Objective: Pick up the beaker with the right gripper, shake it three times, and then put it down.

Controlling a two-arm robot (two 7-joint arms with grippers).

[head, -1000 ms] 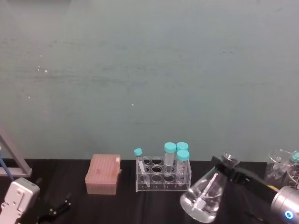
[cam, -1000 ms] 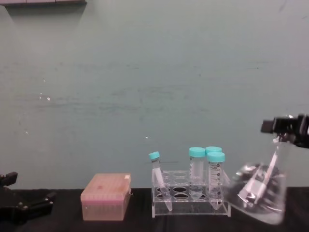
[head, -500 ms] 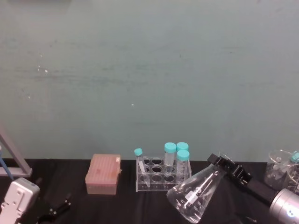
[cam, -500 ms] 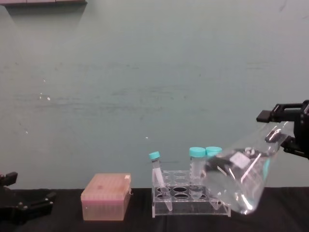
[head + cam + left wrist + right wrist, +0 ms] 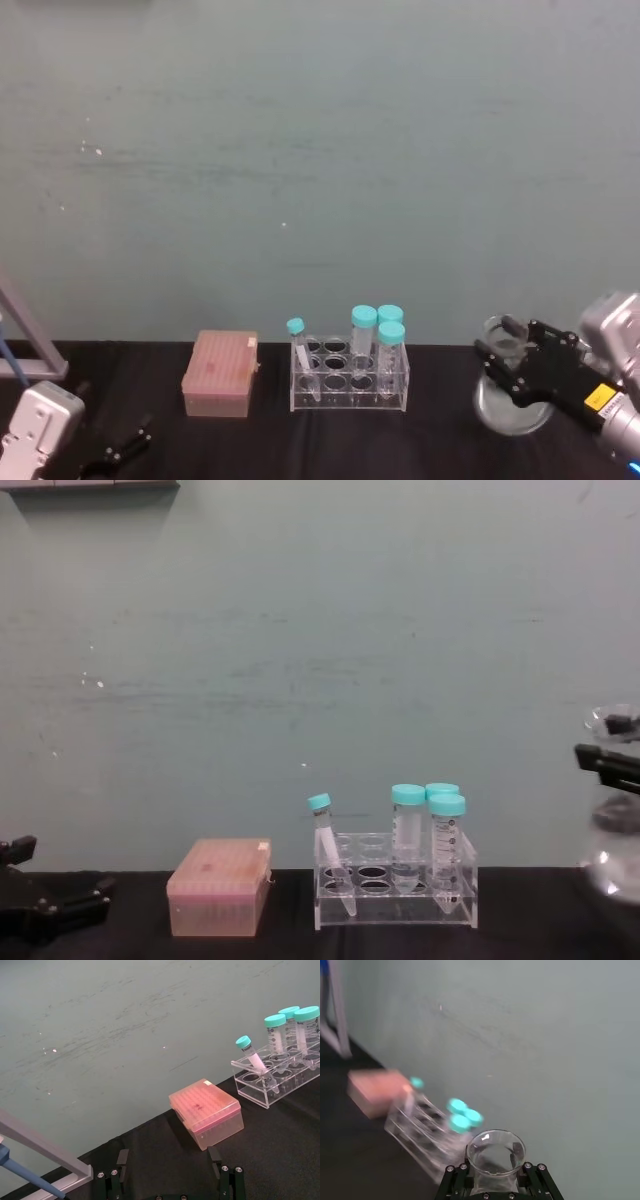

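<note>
One clear glass conical flask with a flared rim, the beaker (image 5: pixel 508 408), is upright near the right edge of the black bench (image 5: pixel 250 450) in the head view. Its neck is clenched between the flat jaws of the black blocky right gripper (image 5: pixel 508 355). Well apart from it, toward the bench's middle, a clear plastic rack (image 5: pixel 350 385) holds four teal-capped tubes (image 5: pixel 365 330). A pink lidded box (image 5: pixel 220 373) sits to the left of the rack. The black thin-fingered left gripper (image 5: pixel 120 452) lies idle at the front left corner.

The left wrist view has the left gripper (image 5: pixel 169 1170) released, fingers spread wide with nothing between them, facing the box (image 5: pixel 206 1112) and rack (image 5: pixel 272 1080).

Seen from the right wrist view, the beaker (image 5: pixel 496 1152) shows its round rim, with the right gripper (image 5: pixel 495 1182) grasping just below.

Across the chest view, the beaker (image 5: pixel 615 875) is upright with the right gripper (image 5: pixel 605 762) across its neck. I cannot tell whether its base touches the bench.
</note>
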